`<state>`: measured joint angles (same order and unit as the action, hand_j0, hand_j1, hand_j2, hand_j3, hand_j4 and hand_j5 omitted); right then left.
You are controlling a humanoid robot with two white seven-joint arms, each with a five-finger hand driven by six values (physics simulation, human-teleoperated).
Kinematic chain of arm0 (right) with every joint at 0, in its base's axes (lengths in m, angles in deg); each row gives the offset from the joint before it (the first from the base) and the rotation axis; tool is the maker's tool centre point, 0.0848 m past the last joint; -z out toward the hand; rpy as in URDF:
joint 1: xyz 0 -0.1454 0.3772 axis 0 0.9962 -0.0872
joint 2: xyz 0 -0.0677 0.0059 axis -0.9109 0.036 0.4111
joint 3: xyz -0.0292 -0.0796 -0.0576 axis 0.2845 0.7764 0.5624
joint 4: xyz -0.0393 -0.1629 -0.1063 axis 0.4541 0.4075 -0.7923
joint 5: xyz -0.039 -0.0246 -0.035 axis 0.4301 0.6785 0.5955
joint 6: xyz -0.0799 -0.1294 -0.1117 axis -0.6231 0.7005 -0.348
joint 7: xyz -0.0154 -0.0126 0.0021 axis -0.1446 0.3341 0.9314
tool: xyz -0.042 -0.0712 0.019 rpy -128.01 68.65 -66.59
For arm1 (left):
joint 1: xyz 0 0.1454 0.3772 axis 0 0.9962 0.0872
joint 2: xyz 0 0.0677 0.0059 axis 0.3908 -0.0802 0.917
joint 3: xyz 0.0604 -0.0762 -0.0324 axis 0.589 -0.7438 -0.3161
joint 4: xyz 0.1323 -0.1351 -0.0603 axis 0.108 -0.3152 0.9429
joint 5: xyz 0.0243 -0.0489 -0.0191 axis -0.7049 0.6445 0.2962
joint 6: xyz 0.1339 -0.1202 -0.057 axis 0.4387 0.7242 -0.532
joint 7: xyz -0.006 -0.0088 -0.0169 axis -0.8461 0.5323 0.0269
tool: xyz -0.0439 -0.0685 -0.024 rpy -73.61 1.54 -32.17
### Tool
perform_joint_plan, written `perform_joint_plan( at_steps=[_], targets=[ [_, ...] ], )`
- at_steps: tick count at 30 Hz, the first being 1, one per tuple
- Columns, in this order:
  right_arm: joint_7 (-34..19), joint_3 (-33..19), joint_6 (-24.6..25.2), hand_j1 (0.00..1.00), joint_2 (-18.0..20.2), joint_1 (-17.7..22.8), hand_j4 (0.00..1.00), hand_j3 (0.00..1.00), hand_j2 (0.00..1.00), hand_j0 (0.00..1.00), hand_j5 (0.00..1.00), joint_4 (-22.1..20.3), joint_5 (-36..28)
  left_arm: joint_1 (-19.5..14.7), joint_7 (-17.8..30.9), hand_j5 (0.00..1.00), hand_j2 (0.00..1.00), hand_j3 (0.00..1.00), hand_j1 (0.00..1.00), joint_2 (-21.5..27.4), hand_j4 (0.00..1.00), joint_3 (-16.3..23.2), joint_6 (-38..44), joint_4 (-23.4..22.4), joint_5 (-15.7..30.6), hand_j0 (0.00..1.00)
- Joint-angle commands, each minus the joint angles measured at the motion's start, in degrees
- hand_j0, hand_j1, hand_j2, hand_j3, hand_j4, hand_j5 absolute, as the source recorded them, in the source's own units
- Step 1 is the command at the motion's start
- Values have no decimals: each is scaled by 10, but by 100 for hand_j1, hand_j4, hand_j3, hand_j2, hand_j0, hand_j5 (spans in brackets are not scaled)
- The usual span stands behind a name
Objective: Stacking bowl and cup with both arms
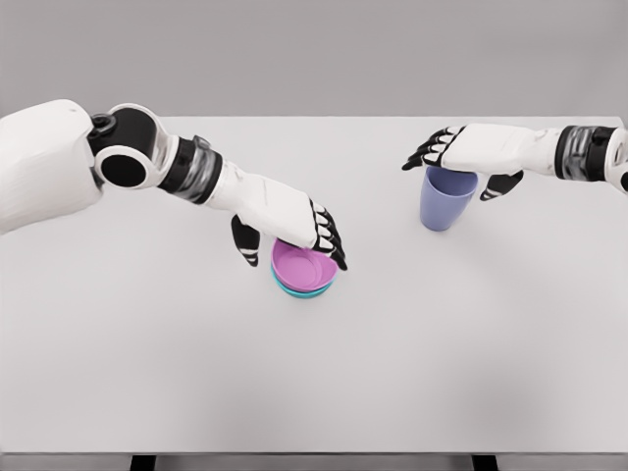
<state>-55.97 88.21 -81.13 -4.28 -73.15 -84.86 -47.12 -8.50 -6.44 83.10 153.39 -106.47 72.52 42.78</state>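
Bowls: a pink bowl (302, 263) sits nested in a teal bowl (294, 287), just left of the table's middle; only the teal rim shows below it.
Cup: a lilac cup (446, 200) stands upright toward 2 o'clock from the bowls, well apart from them.
Left hand: the left hand (294, 221) lies over the pink bowl's far rim, fingers (329, 235) draped on the rim at 1 o'clock, thumb (245, 241) down at 9 o'clock; it looks open, not pinching, with a gap between thumb and rim.
Right hand: the right hand (461, 152) covers the cup's mouth, fingers reaching to 9 o'clock, thumb (500, 184) low at 3 o'clock; whether it grips or only hovers, I cannot tell.
Table: a plain white table (314, 392).
Handling, bowls: probably light, stiff plastic with smooth, slippery walls; the rim is the best hold, thumb outside and fingers inside.
Handling, cup: likely light and easy to tip; its taper narrows downward, so a grasp near the wide top should slip least.
Risk: lifting the pink bowl may drag the teal one along.
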Motion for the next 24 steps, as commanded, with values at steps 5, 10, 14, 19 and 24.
perform_joint_plan(
  at_steps=[5,10,14,19,24],
  targets=[
    [0,5,2,100,1,0,100,100,100,100,100,2,-2,-7,0,100,100,100,100,29,100,-42,1,29,44,100],
    [0,14,2,100,-6,0,100,100,100,100,100,19,3,1,0,100,100,100,100,140,100,-120,1,56,146,100],
    [0,14,2,100,-7,-2,100,100,100,100,100,21,4,35,0,100,100,100,100,220,100,-140,1,57,264,100],
    [0,14,2,100,-7,-3,100,100,100,100,100,28,4,176,0,100,100,100,100,253,100,-203,1,56,334,100],
    [0,14,2,100,-18,-11,100,100,100,100,100,47,5,371,0,100,100,100,100,254,100,-341,1,49,350,100]
  ],
)
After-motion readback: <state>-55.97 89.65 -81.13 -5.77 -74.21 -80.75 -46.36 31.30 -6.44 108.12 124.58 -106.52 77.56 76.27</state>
